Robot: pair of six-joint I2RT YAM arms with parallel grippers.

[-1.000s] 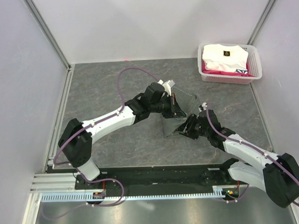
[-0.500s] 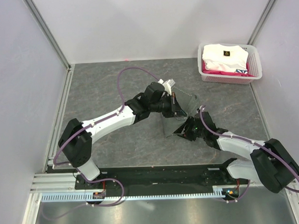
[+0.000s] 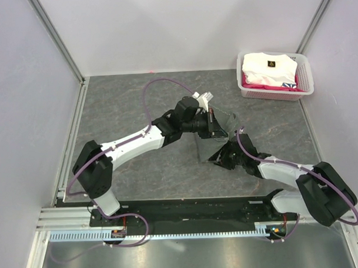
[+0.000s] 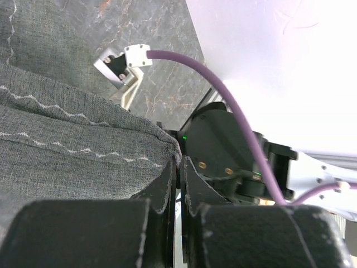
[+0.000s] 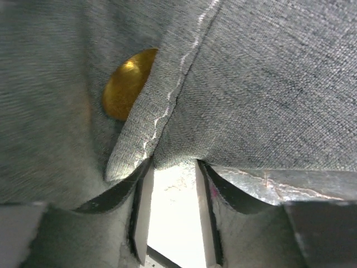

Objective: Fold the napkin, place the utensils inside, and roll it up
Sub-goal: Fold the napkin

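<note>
The left pincer (image 4: 179,162) is pinching the napkin (image 4: 67,145); the right pincer (image 5: 170,167) is gaping at its near hem, spoon (image 5: 127,84) just beyond.

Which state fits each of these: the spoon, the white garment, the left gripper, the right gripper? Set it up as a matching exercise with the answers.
Things:
1. spoon
2. white garment
3. left gripper
4. right gripper

States:
A. lying in the basket
B. shut on the hem of the napkin
C. gold bowl partly covered by a napkin fold
D. open, napkin edge at its fingertips

Pairs: 1-C, 2-A, 3-B, 4-D
</note>
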